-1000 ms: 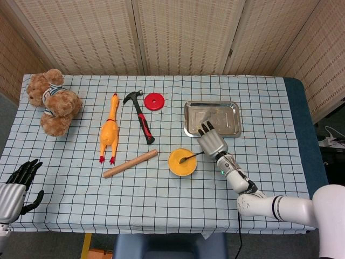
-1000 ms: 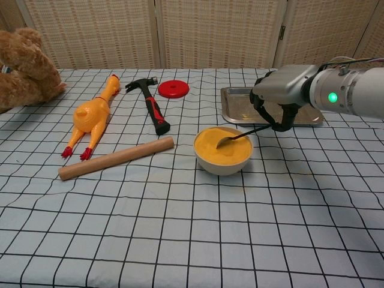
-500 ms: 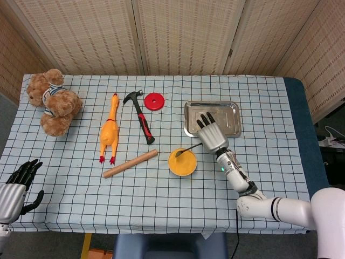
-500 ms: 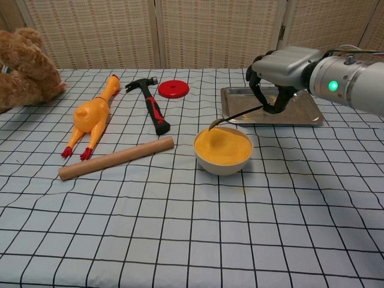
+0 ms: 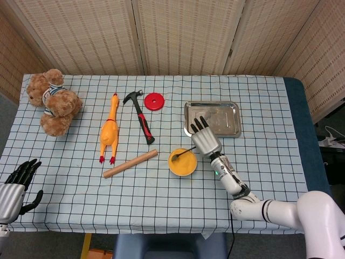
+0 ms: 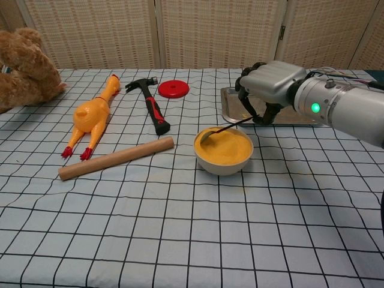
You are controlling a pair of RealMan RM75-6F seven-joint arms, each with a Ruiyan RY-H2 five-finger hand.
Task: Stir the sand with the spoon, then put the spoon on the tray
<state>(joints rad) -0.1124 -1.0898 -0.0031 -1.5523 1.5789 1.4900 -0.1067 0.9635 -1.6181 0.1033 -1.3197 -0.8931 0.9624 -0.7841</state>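
A bowl of yellow sand (image 5: 182,162) (image 6: 223,150) stands near the table's middle. My right hand (image 5: 204,140) (image 6: 267,85) grips the dark handle of a spoon (image 5: 184,154) (image 6: 219,130), just right of the bowl. The spoon slants down to the left, its scoop at the sand's left edge. The steel tray (image 5: 231,115) (image 6: 302,115) lies behind the hand, at the right. My left hand (image 5: 15,185) hangs open over the table's near left corner, shown only in the head view.
A wooden rolling pin (image 5: 130,163) (image 6: 116,158) lies left of the bowl. Behind it are a red-handled hammer (image 5: 142,119) (image 6: 152,108), a rubber chicken (image 5: 109,129) (image 6: 92,114) and a red disc (image 5: 154,101) (image 6: 173,89). A teddy bear (image 5: 53,101) (image 6: 23,63) sits far left.
My right hand, with the spoon, rose out of the sand toward the tray, then came back left and down. The scoop now lies at the sand's left side. The left hand stayed still.
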